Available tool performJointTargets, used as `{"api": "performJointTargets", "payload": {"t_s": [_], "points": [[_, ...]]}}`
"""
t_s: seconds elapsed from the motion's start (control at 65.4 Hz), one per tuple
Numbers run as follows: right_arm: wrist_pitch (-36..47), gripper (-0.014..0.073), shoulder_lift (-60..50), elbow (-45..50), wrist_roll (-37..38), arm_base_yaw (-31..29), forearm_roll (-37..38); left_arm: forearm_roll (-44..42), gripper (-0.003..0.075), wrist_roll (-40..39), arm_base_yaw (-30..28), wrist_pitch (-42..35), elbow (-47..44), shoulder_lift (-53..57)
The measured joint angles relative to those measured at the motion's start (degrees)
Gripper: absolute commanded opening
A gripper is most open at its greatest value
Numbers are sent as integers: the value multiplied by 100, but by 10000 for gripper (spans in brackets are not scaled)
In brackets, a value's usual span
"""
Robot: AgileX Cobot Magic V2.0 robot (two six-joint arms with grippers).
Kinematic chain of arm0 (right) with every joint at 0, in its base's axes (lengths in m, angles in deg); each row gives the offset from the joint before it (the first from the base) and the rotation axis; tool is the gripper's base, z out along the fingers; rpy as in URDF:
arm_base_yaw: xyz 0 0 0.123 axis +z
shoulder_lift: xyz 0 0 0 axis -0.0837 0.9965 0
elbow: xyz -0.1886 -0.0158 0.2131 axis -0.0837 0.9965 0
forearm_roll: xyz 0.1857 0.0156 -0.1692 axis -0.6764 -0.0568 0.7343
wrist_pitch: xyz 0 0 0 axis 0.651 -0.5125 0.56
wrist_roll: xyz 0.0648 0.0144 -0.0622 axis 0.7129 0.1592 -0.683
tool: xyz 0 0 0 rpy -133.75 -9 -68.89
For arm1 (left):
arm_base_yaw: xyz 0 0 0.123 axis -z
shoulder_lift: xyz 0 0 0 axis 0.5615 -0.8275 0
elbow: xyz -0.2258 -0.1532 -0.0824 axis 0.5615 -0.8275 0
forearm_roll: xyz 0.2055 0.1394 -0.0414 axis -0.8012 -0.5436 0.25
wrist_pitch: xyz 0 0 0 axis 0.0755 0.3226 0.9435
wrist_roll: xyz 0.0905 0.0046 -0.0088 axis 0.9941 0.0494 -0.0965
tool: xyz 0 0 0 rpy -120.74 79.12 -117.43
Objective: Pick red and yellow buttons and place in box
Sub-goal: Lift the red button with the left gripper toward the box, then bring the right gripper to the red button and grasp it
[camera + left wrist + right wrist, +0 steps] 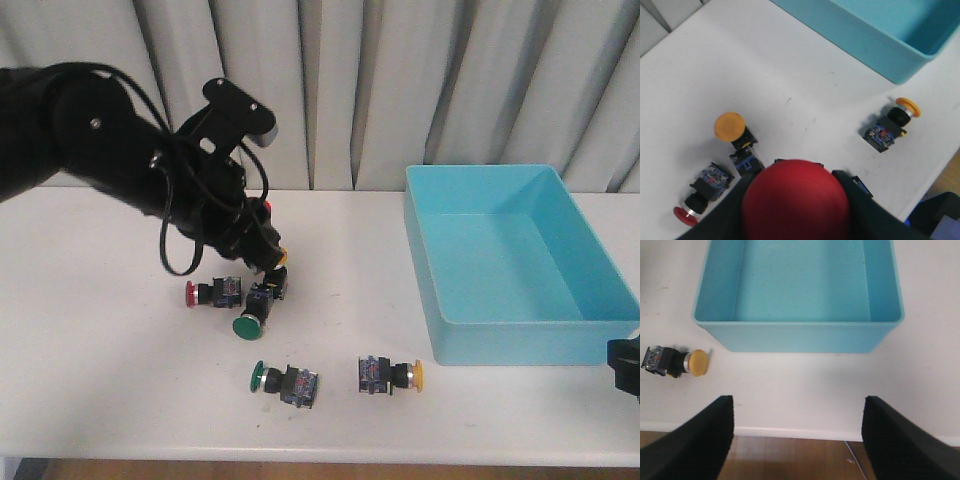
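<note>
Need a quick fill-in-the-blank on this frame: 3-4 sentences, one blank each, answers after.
1. The left gripper holds a button with a ____ cap.
2. The box holds ____ buttons so far.
3. The button nearest the box has a ____ cap.
4. The right gripper stands ____, holding nothing.

Answers: red; no; yellow; open

Front view faces table; wrist views look down, sharing box.
</note>
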Motion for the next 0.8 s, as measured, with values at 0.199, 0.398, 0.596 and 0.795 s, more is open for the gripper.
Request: {"api": "performJointTargets", "payload": {"t_s": [0.199,0.398,0.596,0.795], "points": [[0,509,24,0,-302,0,-238,1274,202,1654,0,-519,-1255,571],[-69,509,462,-12,-1766,0,-1421,3293,202,4227,0,-412,-1673,578],[-854,509,1302,-291,-4840,0,-3436,4386,202,6003,0,-55,-1691,578],[-1267,502,1915,-432,-7349,285,-4887,4690,202,6782,0,131,-1691,578]]}}
